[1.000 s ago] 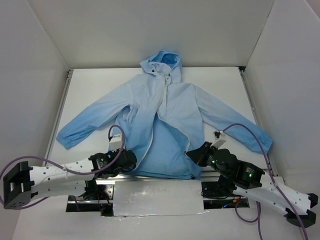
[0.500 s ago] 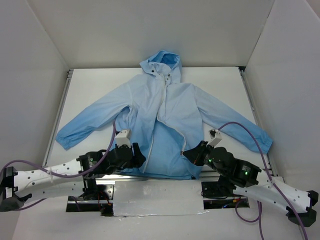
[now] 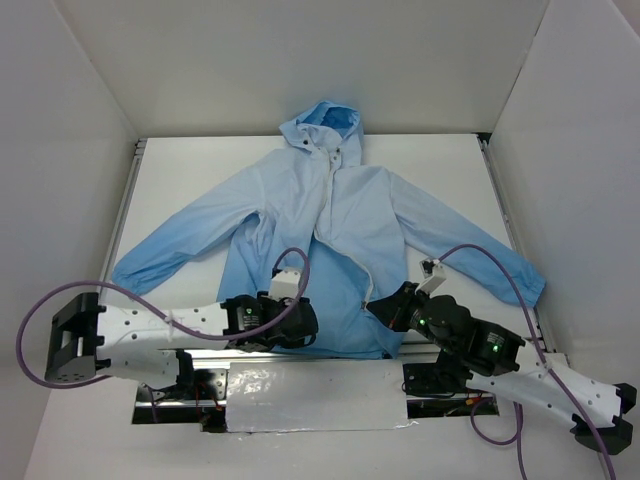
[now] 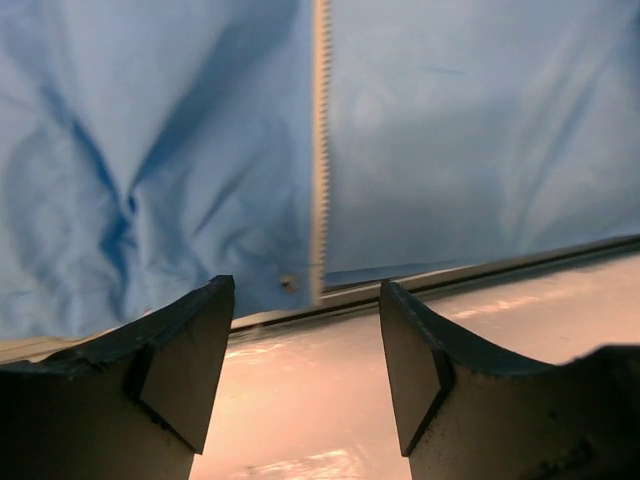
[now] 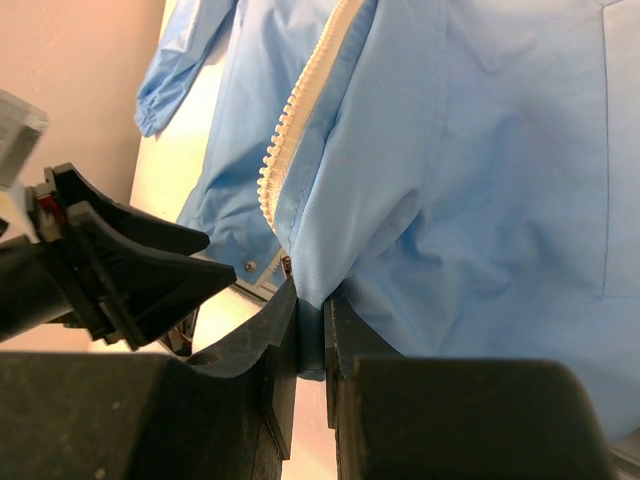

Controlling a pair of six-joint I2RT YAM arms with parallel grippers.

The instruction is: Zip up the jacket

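Observation:
The sky-blue jacket (image 3: 340, 220) lies flat on the white table, hood at the far end, with its front open below the chest. My left gripper (image 3: 306, 322) is open at the near hem. In the left wrist view the open left gripper (image 4: 303, 298) faces the white zipper tape (image 4: 320, 150) and a small dark snap (image 4: 289, 283), holding nothing. My right gripper (image 3: 380, 308) is shut on the hem of the other front panel. The right wrist view shows the right gripper (image 5: 310, 312) pinching blue fabric just below the white zipper teeth (image 5: 297, 110).
A shiny silver strip (image 3: 315, 395) runs along the near table edge under the hem. White walls enclose the table on three sides. Purple cables (image 3: 500, 262) loop over each arm. The left gripper's fingers (image 5: 140, 265) show close beside the right one.
My left gripper has opened and swung right along the near hem to the left zipper edge. The right gripper has kept its grip on the hem, almost still.

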